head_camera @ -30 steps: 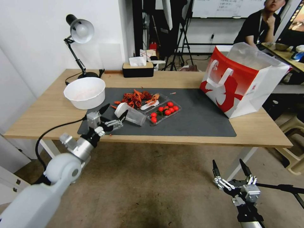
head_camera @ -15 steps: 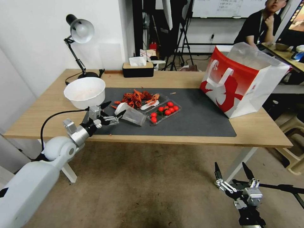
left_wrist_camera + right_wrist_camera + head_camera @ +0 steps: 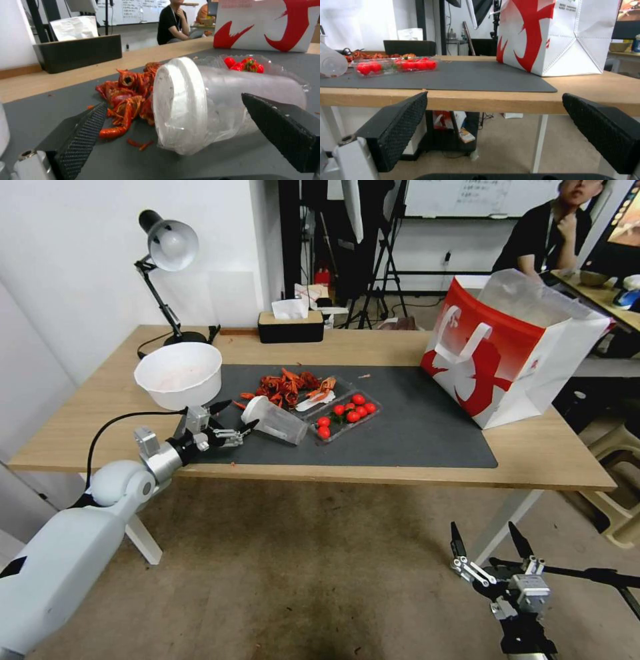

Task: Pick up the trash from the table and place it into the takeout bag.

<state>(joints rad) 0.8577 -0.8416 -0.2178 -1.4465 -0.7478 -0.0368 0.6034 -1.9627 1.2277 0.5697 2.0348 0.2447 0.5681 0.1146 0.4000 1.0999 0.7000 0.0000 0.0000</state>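
Observation:
A clear lidded plastic cup point(image 3: 279, 423) point(image 3: 216, 100) lies on its side on the dark mat, white lid toward me. My left gripper point(image 3: 242, 413) point(image 3: 173, 100) is open low over the mat, its fingers point(image 3: 83, 132) either side of the lid end without touching it. Red shell leftovers point(image 3: 287, 385) point(image 3: 128, 100) are heaped behind the cup. A pale bowl point(image 3: 179, 373) stands to the left of the gripper. The red and white takeout bag point(image 3: 507, 350) point(image 3: 553, 32) stands open at the table's right end. My right gripper point(image 3: 487, 537) point(image 3: 495, 95) hangs open below the table's front edge.
A clear tray of cherry tomatoes point(image 3: 347, 415) point(image 3: 395, 66) sits right of the cup. A desk lamp point(image 3: 167, 253) and a black tissue box point(image 3: 291, 327) stand along the back of the wooden table point(image 3: 400, 477). The mat between tray and bag is bare.
My left arm has dropped lower and the open gripper has slid forward to the cup's lid end. The right gripper has sunk a little.

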